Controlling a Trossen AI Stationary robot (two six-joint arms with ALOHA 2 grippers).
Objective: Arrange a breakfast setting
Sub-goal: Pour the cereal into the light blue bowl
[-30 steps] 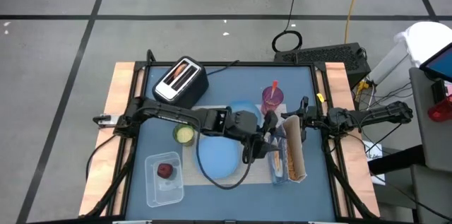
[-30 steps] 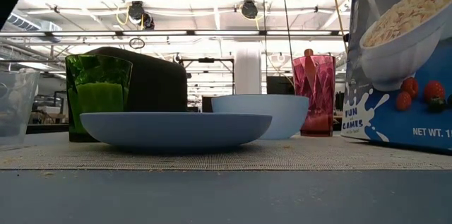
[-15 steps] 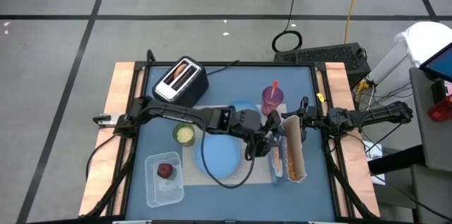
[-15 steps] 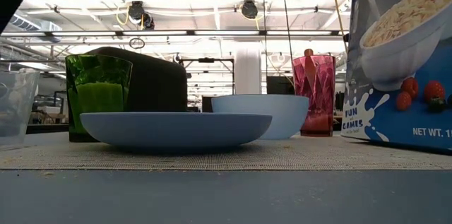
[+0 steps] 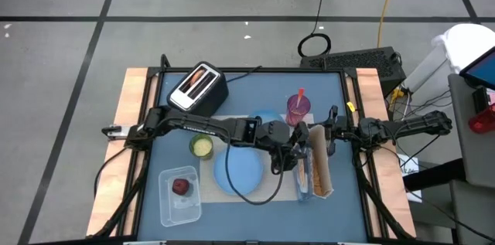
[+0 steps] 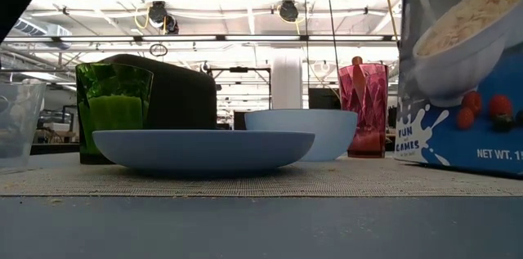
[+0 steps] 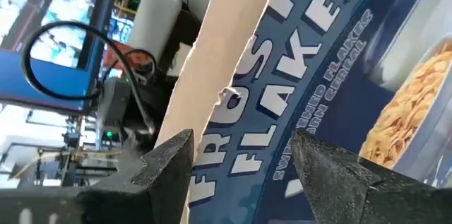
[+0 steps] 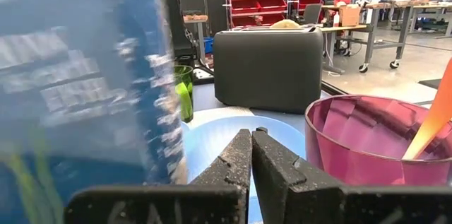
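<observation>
Cereal box handling at the placemat edge

Cereal box (image 5: 319, 161) stands on the counter (image 5: 255, 86) at the right side of the beige placemat (image 6: 270, 179), just beside the light-blue plate (image 5: 241, 172). The blue bowl (image 6: 304, 132) sits behind the plate, with the purple cup (image 5: 298, 108) and its orange-handled spoon (image 5: 301, 95) beyond it.

Left end effector (image 5: 292, 154) is at the box's left face. In the left wrist view its fingers (image 7: 169, 160) are spread, with the printed panel directly ahead; contact cannot be confirmed. Right end effector (image 5: 325, 127) is at the far end of the box; in the right wrist view its fingers (image 8: 236, 160) are pressed together and pinch nothing.

Handling judgement: the box is light cardboard, tall and narrow, and probably tips easily. Its wide panels likely flex under pressure. Take hold across the narrow sides, near the upper third, with moderate force. The glossy print may slip.

A toaster (image 5: 198, 87), green cup (image 5: 202, 147) and clear container (image 5: 179, 195) holding the dark-red fruit (image 5: 180, 186) stand to the left.
</observation>
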